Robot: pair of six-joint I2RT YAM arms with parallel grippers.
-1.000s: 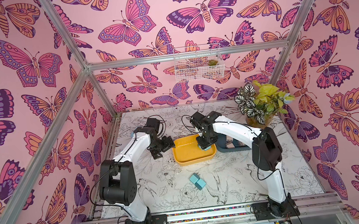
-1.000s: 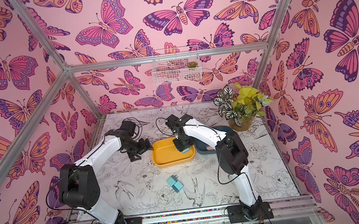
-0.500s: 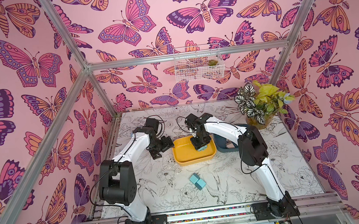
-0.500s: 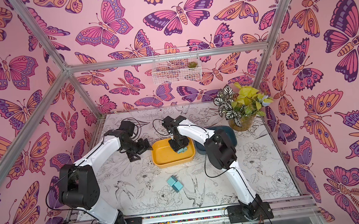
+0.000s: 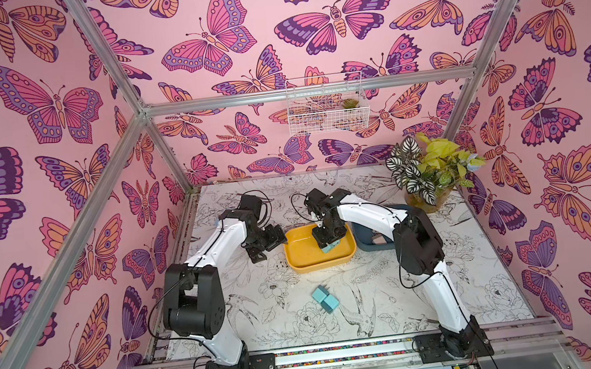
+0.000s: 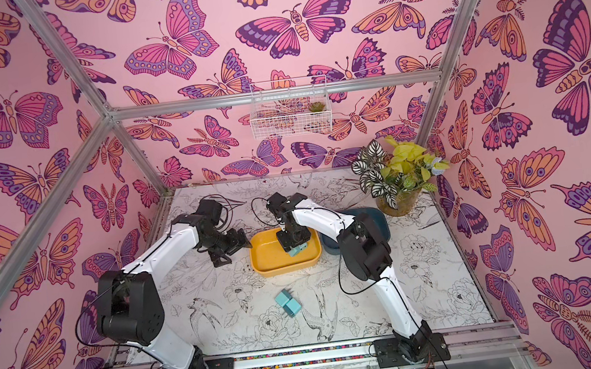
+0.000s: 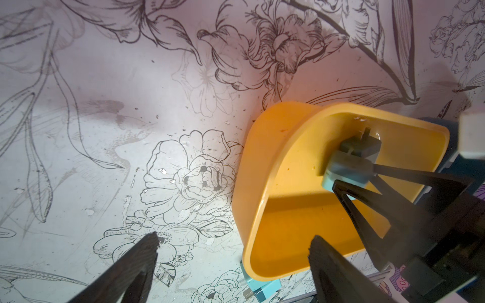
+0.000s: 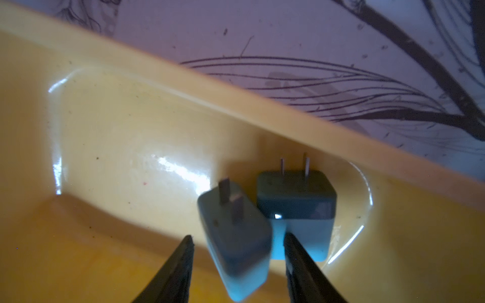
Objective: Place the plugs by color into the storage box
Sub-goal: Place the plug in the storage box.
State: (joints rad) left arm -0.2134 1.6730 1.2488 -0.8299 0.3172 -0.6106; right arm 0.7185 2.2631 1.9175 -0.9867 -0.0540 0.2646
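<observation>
Teal plugs (image 8: pixel 296 199), two, lie inside yellow tray (image 8: pixel 118 131).

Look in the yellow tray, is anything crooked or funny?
Yes. In the yellow tray, one teal plug sits tilted between the parted fingers of the right gripper, touching neither, and crowds the second teal plug beside it. It looks blurred, so it may be dropping or tipping over.
</observation>
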